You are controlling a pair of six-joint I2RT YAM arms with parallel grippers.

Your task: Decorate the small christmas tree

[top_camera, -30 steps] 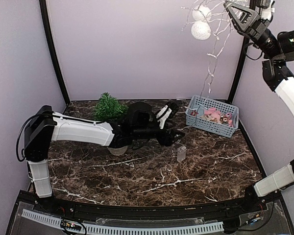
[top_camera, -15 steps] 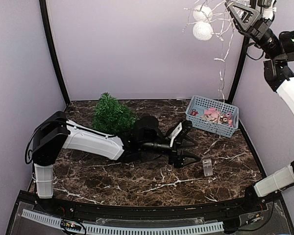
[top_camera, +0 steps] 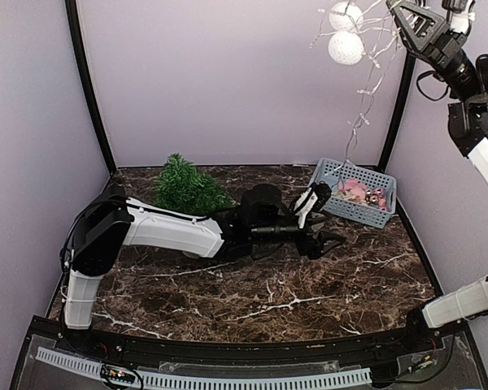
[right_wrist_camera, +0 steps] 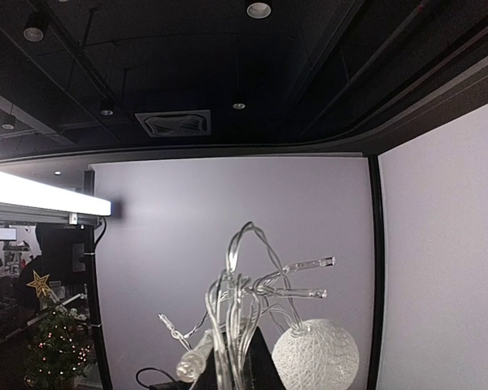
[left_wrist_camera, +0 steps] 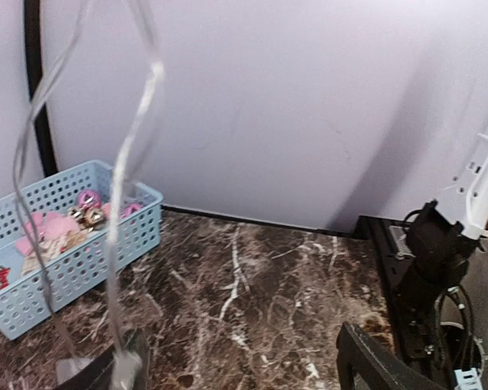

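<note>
Draping of the light string is beginning: right fingers are clenching it high over the basket, left fingers are hovering released beside its tail, likely needing to carry it to the small christmas tree, standing bushy, dark-green and bare at the worktop's back left.

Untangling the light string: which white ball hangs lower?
The lower ball, directly beneath the upper ball, which sits by the picture's top edge.

Lilac walls, dark marble tabletop
</note>
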